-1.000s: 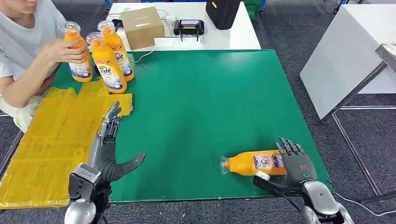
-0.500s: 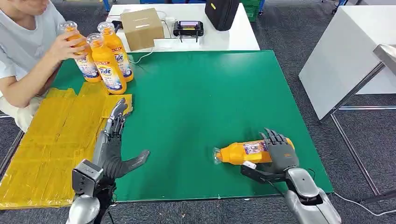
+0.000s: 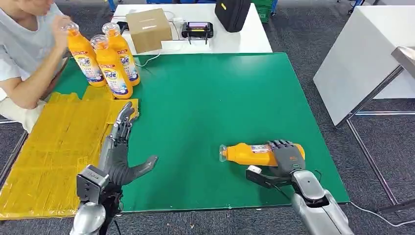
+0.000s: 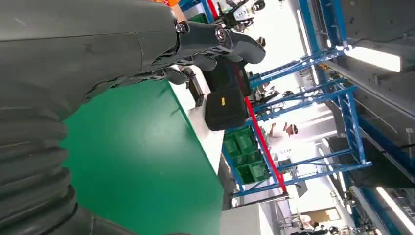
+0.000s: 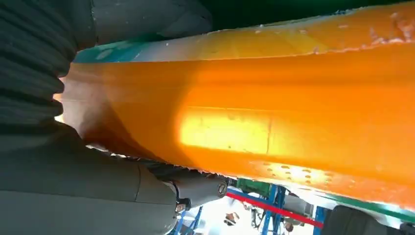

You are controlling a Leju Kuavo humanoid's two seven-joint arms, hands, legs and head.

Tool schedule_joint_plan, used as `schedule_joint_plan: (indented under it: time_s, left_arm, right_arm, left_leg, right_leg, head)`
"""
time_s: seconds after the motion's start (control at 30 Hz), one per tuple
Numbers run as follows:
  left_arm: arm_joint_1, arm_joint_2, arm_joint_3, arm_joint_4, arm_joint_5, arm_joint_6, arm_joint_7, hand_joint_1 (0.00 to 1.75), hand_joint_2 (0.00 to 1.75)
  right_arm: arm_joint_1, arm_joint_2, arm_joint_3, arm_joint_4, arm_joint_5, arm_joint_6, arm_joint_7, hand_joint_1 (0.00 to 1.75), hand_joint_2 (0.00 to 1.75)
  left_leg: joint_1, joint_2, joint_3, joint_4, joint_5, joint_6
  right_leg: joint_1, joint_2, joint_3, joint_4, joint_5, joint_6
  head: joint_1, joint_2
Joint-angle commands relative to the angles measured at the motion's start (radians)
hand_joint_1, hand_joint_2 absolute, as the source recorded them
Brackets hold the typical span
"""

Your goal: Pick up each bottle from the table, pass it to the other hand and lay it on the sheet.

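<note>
Head view first: an orange plastic bottle with a clear cap [image 3: 254, 153] lies on its side on the green table mat [image 3: 210, 107], near its front right corner, cap pointing toward the robot's left. The right hand [image 3: 283, 157] wraps the bottle's base end, dark fingers [image 3: 282, 146] curled over the top of it and the thumb [image 3: 259, 177] reaching along the near side; whether the bottle is off the mat cannot be told. The label on this bottle is too small to read. The left hand [image 3: 121, 147] hangs over the mat's left edge, fingers stretched forward and apart, thumb out to the side, holding nothing, beside the yellow sheet [image 3: 54, 147] that covers the table's left part. At the far left corner three upright orange bottles [image 3: 100, 58] stand together, their blue-and-white labels reading something like "Tide". A person in a grey shirt [image 3: 24, 44] has a hand at the top of the farthest-left one. Behind the mat a white table [image 3: 244, 39] carries a brown cardboard box [image 3: 149, 28] and a black bag [image 3: 233, 12].

Left wrist view: the left hand's fingers [image 4: 215, 36] spread over green mat, nothing between them.

Right wrist view: the orange bottle [image 5: 274, 107] lies against the right hand's palm, with the thumb [image 5: 195, 188] pressed alongside it.
</note>
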Motion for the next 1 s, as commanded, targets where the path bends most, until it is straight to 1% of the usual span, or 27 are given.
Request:
schedule_joint_plan:
  time_s: [0.03,0.13,0.17,0.2,0.23,0.27,0.3,0.33,0.37,0.43,0.5,0.57,0.6,0.63,0.67,0.7,0.9,1.0]
  left_arm:
    - [-0.026,-0.008,-0.013,0.066,0.008,-0.006,0.017,0.0,1.75]
    - [-0.026,-0.008,-0.013,0.066,0.008,-0.006,0.017,0.0,1.75]
    - [-0.026,-0.008,-0.013,0.066,0.008,-0.006,0.017,0.0,1.75]
    - [-0.026,-0.008,-0.013,0.066,0.008,-0.006,0.017,0.0,1.75]
    - [-0.023,-0.008,-0.014,0.065,0.008,-0.014,0.026,0.0,1.75]
    - [-0.021,-0.007,-0.017,0.064,0.003,-0.024,0.033,0.0,1.75]
    - [-0.018,-0.007,-0.02,0.063,-0.001,-0.031,0.038,0.0,1.75]
    - [-0.015,-0.008,-0.029,0.066,-0.004,-0.044,0.045,0.0,1.75]
    - [-0.009,-0.014,-0.034,0.07,0.001,-0.052,0.057,0.0,1.75]
    - [-0.007,-0.014,-0.062,0.094,0.013,-0.064,0.068,0.0,1.75]
    - [-0.012,-0.012,-0.082,0.114,0.021,-0.069,0.07,0.0,1.75]
    - [-0.014,-0.014,-0.088,0.122,0.02,-0.068,0.069,0.0,1.75]
    - [-0.018,-0.014,-0.089,0.126,0.022,-0.068,0.069,0.0,1.75]
    - [-0.025,-0.007,-0.099,0.131,0.033,-0.071,0.071,0.0,1.75]
    - [-0.028,-0.006,-0.103,0.135,0.037,-0.072,0.072,0.0,1.75]
    - [-0.035,-0.004,-0.114,0.144,0.036,-0.072,0.071,0.0,1.75]
    - [-0.064,0.01,-0.145,0.178,0.066,-0.064,0.075,0.0,1.75]
    - [-0.071,0.012,-0.145,0.183,0.071,-0.064,0.075,0.0,1.75]
  right_arm:
    - [0.007,0.005,0.024,0.003,0.002,-0.035,0.009,1.75,1.75]
    - [0.007,0.005,0.024,0.003,0.002,-0.035,0.009,1.75,1.75]
    - [0.007,0.005,0.024,0.003,0.002,-0.035,0.009,1.75,1.75]
    - [0.009,0.006,0.025,0.003,0.002,-0.035,0.009,1.71,1.75]
    - [0.018,0.023,-0.001,-0.023,-0.009,-0.091,0.005,1.75,1.75]
    - [0.029,0.042,-0.027,-0.08,-0.031,-0.14,-0.008,1.75,1.75]
    - [0.041,0.058,-0.048,-0.128,-0.051,-0.161,-0.02,1.75,1.75]
    - [0.066,0.09,-0.081,-0.229,-0.107,-0.187,-0.045,1.75,1.75]
    - [0.093,0.124,-0.107,-0.312,-0.198,-0.223,-0.102,1.75,1.75]
    - [0.143,0.168,-0.128,-0.468,-0.334,-0.217,-0.159,1.75,1.75]
    - [0.156,0.205,-0.13,-0.523,-0.394,-0.242,-0.184,1.75,1.75]
    - [0.156,0.211,-0.121,-0.531,-0.386,-0.242,-0.182,1.75,1.75]
    - [0.156,0.211,-0.12,-0.523,-0.387,-0.243,-0.181,1.75,1.75]
    - [0.152,0.224,-0.124,-0.512,-0.463,-0.257,-0.222,1.75,1.75]
    - [0.149,0.231,-0.123,-0.51,-0.484,-0.257,-0.232,1.75,1.75]
    - [0.143,0.245,-0.117,-0.501,-0.523,-0.25,-0.246,1.75,1.75]
    - [0.086,0.315,-0.067,-0.406,-0.752,-0.17,-0.302,1.75,1.75]
    - [0.075,0.323,-0.051,-0.387,-0.764,-0.164,-0.306,1.75,1.75]
  left_leg:
    - [0.002,-0.003,0.005,-0.001,-0.002,-0.002]
    - [0.001,-0.002,0.002,-0.001,-0.001,-0.001]
    - [0.002,-0.002,0.004,0.0,-0.002,-0.002]
    - [0.001,-0.002,0.003,-0.001,-0.001,-0.001]
    - [0.001,-0.002,0.002,-0.001,-0.001,-0.001]
    - [0.002,-0.003,0.003,0.0,-0.002,-0.002]
    - [0.001,-0.002,0.003,-0.001,-0.001,-0.001]
    - [0.001,-0.001,0.002,0.0,-0.002,-0.002]
    - [0.0,-0.001,0.001,0.0,-0.001,-0.002]
    - [0.0,-0.001,0.0,0.0,-0.002,-0.002]
    - [0.0,-0.002,-0.002,-0.001,-0.001,-0.001]
    - [0.001,-0.003,0.001,0.0,-0.003,-0.002]
    - [0.001,-0.003,-0.001,0.0,-0.002,-0.002]
    - [0.001,-0.003,-0.001,-0.001,-0.001,-0.001]
    - [0.002,-0.004,0.002,0.0,-0.003,-0.002]
    - [0.001,-0.003,0.0,0.0,-0.002,-0.002]
    - [0.0,-0.001,-0.001,-0.001,-0.001,-0.002]
    - [0.001,-0.001,0.0,-0.001,-0.001,-0.002]
  right_leg:
    - [0.001,0.003,0.006,-0.002,-0.002,-0.002]
    - [0.0,0.002,0.003,-0.001,-0.001,-0.001]
    - [0.001,0.003,0.006,-0.002,-0.002,-0.002]
    - [0.001,0.002,0.004,-0.001,-0.001,-0.002]
    - [0.0,0.001,0.003,-0.001,-0.001,-0.001]
    - [0.001,0.002,0.005,-0.001,-0.002,-0.002]
    - [0.0,0.002,0.004,-0.001,-0.001,-0.002]
    - [0.0,0.003,0.003,0.0,-0.002,-0.002]
    - [0.0,0.003,0.002,0.0,-0.001,-0.002]
    - [0.0,0.004,0.001,0.001,-0.002,-0.002]
    - [0.0,0.002,-0.002,0.001,-0.001,-0.001]
    - [0.001,0.003,0.001,0.001,-0.003,-0.002]
    - [0.001,0.002,0.0,0.0,-0.002,-0.002]
    - [0.0,0.001,-0.001,0.0,-0.002,-0.001]
    - [0.001,0.002,0.003,0.0,-0.003,-0.002]
    - [0.001,0.002,0.001,0.0,-0.003,-0.002]
    - [0.0,0.004,-0.001,0.0,-0.002,-0.003]
    - [0.001,0.005,0.0,0.0,-0.002,-0.003]
  head:
    - [0.0,0.0]
    - [0.0,0.0]
    - [0.0,0.0]
    - [0.0,0.0]
    - [0.0,0.0]
    - [0.0,0.0]
    - [0.0,0.0]
    - [0.0,0.0]
    - [0.0,0.0]
    - [0.0,0.0]
    - [0.0,0.0]
    - [0.0,0.0]
    - [0.0,0.0]
    - [0.0,0.0]
    - [0.0,0.0]
    - [0.0,0.0]
    - [0.0,0.0]
    - [0.0,0.0]
